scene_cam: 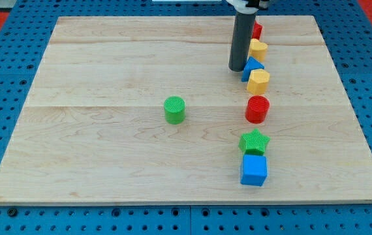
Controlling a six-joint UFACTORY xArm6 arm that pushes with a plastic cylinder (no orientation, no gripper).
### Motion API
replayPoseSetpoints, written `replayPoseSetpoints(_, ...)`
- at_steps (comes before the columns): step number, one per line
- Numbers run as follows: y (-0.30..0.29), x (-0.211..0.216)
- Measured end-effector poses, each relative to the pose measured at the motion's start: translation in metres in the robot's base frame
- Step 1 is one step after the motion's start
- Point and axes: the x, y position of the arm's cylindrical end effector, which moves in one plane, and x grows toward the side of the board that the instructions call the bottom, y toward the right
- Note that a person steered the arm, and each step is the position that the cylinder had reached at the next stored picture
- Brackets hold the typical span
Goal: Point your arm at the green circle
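Observation:
The green circle [174, 109] is a short green cylinder standing alone near the middle of the wooden board [108, 65]. My tip [238, 68] is at the lower end of the dark rod, towards the view's top right. It stands up and to the right of the green circle, well apart from it. The tip is right beside the blue block [251, 67], on its left.
A column of blocks runs down the view's right: a red block [257, 31] partly behind the rod, a yellow block [258, 49], the blue one, a yellow hexagon [258, 81], a red cylinder [257, 109], a green star [254, 141], a blue cube [254, 170].

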Motion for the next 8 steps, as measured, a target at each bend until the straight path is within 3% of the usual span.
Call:
replayPoseSetpoints(2, -0.001, 0.000)
replayPoseSetpoints(4, -0.012, 0.071)
replayPoseSetpoints(6, -0.022, 0.092)
replayPoseSetpoints(8, -0.070, 0.143)
